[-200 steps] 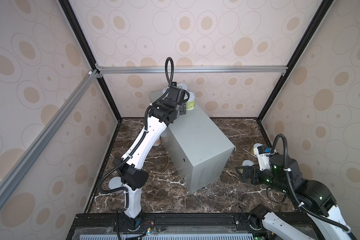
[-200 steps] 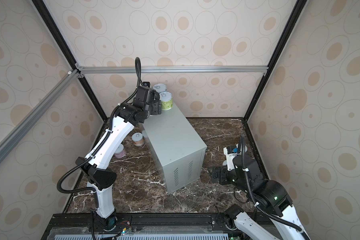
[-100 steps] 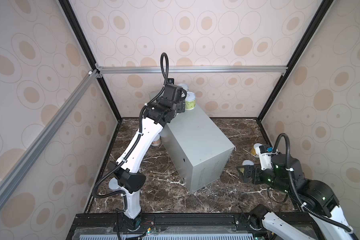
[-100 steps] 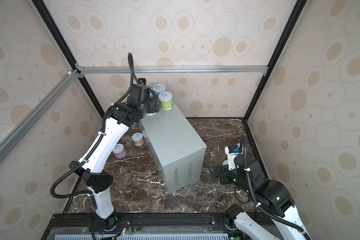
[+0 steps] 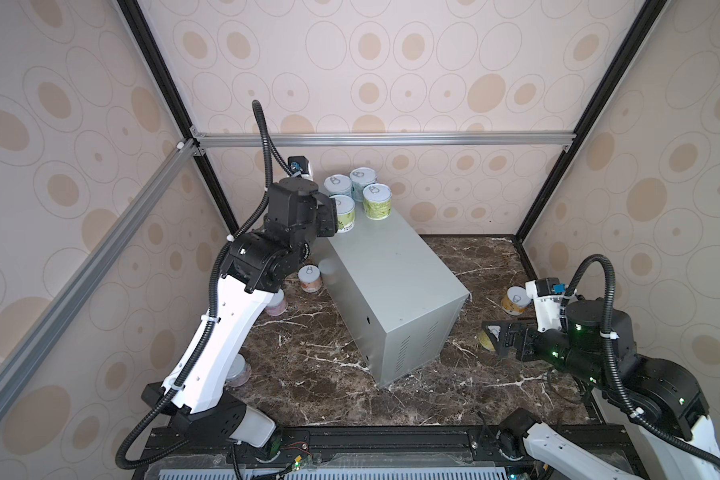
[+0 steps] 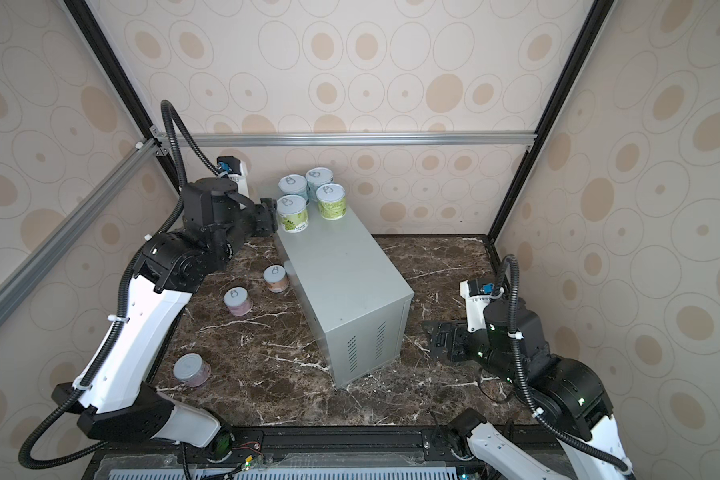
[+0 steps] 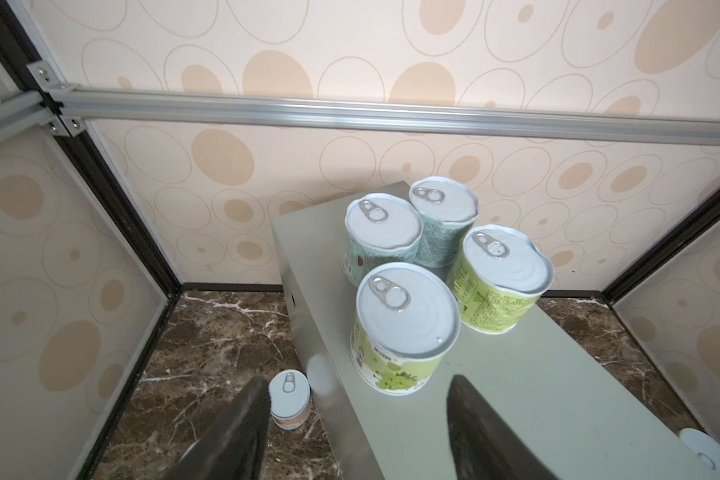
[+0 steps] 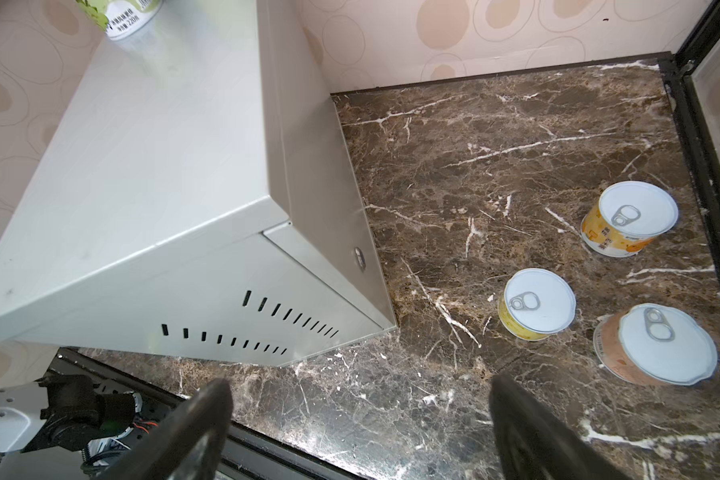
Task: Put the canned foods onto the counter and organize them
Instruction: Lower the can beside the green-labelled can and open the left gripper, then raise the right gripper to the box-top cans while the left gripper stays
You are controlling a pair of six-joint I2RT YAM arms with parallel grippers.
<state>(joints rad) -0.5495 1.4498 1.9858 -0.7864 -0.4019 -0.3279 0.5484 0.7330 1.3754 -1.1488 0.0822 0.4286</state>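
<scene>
The counter (image 5: 387, 266) (image 6: 337, 270) is a grey metal box on the marble. At its far end stand two teal cans (image 7: 381, 232) (image 7: 443, 216) and two green cans (image 7: 404, 324) (image 7: 501, 274), upright and packed together. My left gripper (image 5: 329, 216) (image 7: 358, 380) hovers just short of the nearer green can (image 5: 344, 216), open with nothing between its fingers. My right gripper (image 5: 495, 336) (image 8: 360, 384) hangs open and low over the marble, right of the counter. Near it stand a yellow can (image 8: 535, 303), an orange-yellow can (image 8: 630, 218) and a peach can (image 8: 657, 349).
Left of the counter (image 6: 337, 270) on the marble floor (image 6: 267, 340) stand a peach can (image 6: 276, 278) and two pink cans (image 6: 238, 301) (image 6: 191, 369). Patterned walls and black frame posts close in the cell. The counter's near half carries nothing.
My left gripper has drawn back to the left, off the nearer green can, which stays standing on the counter. The right arm has barely moved.
</scene>
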